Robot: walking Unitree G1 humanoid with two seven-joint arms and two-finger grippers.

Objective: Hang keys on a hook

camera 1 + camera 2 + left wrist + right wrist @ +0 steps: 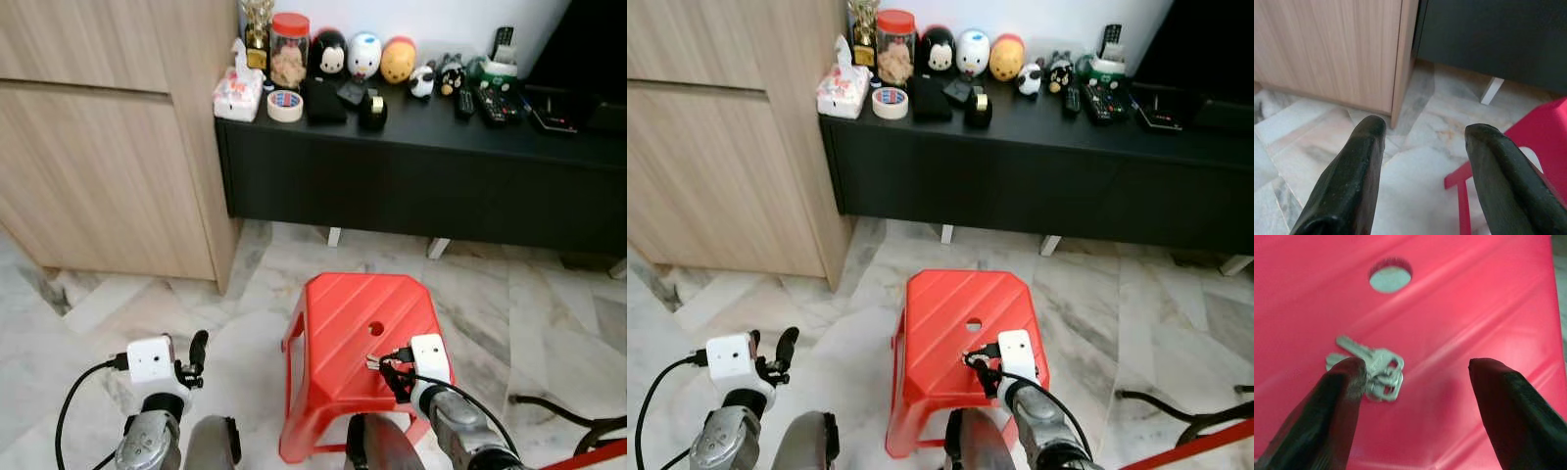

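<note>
Right gripper point(1413, 377) hovers over the keys point(1371, 369) on the red stool point(343, 323), fingers apart; left gripper point(1425, 142) fingers apart too.

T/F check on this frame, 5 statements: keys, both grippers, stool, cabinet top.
1. The keys lie on the red stool. True.
2. The right gripper is shut on the keys. False: its fingers stand apart over the stool, with the keys next to one finger.
3. The left gripper is open over the marble floor. True.
4. The stool seat has no hole. False: a round hole sits beyond the keys.
5. A roll of tape rests on the black cabinet. True.
</note>
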